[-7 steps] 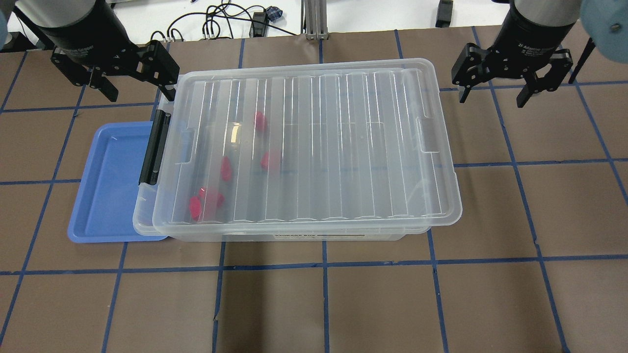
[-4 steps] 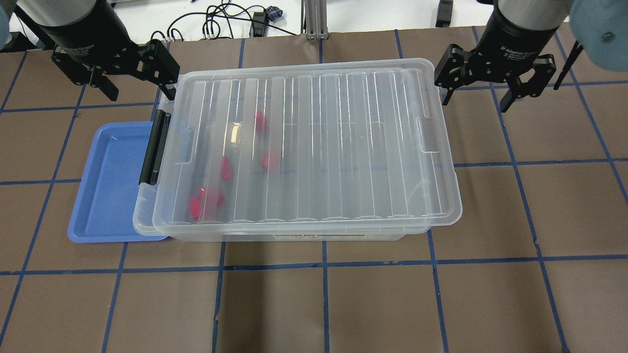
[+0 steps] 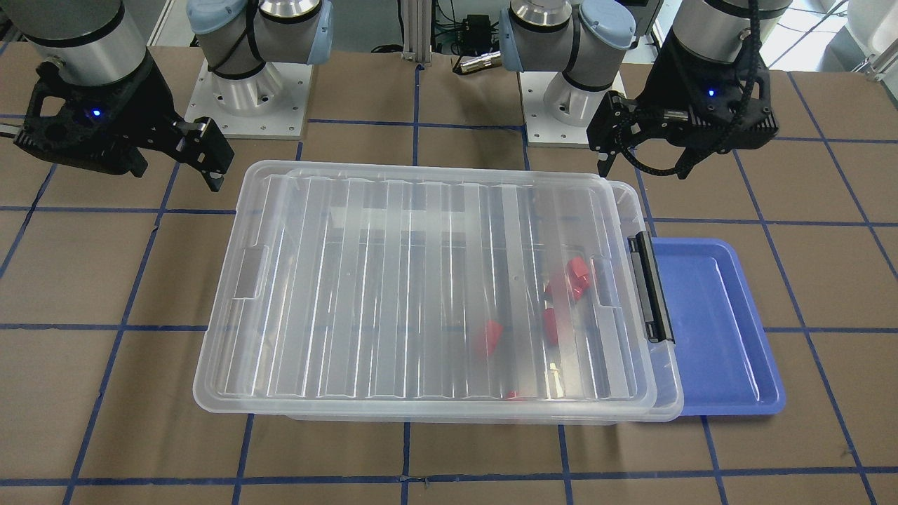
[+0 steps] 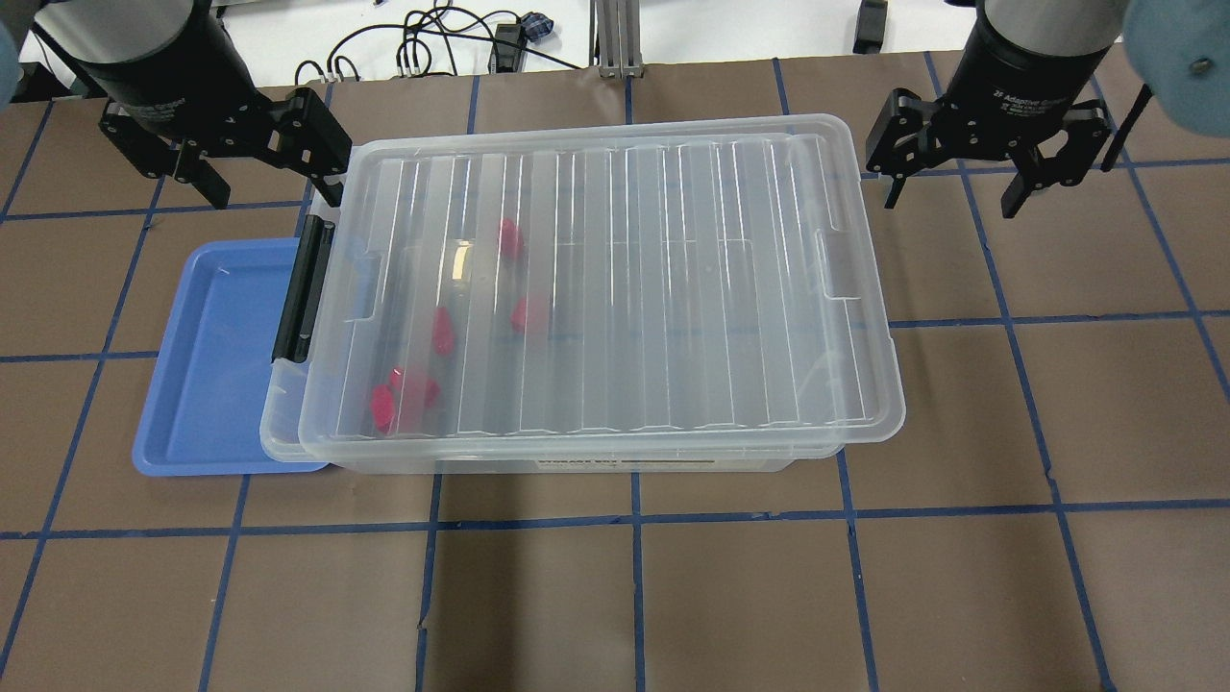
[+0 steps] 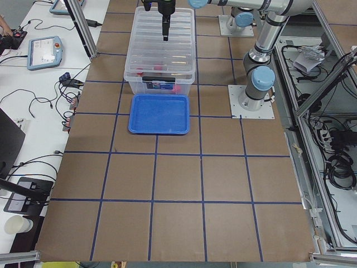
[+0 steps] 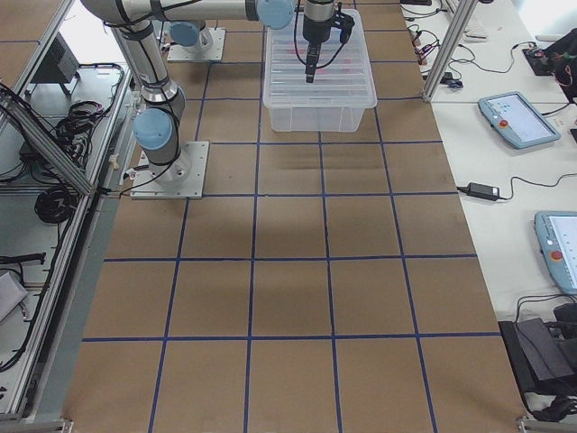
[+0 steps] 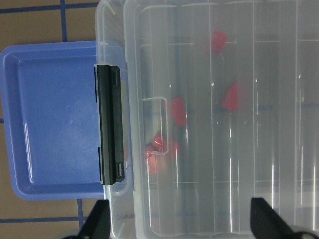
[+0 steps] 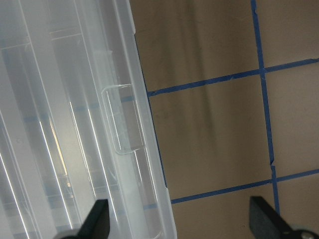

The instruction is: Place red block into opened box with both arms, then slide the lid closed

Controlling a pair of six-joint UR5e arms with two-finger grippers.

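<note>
Red block (image 4: 529,313) in box (image 4: 577,462), near left gripper (image 4: 276,196)

A brown table (image 4: 740,605) gridded with blue tape (image 4: 634,519); white benches (image 5: 39,106) alongside carry cables (image 4: 413,53) and tablets (image 6: 516,120).

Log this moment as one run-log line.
lid on box, stops short of black latch | red blocks inside, under lid | left claw open, empty | right claw open, empty | blue tray beside box
</note>
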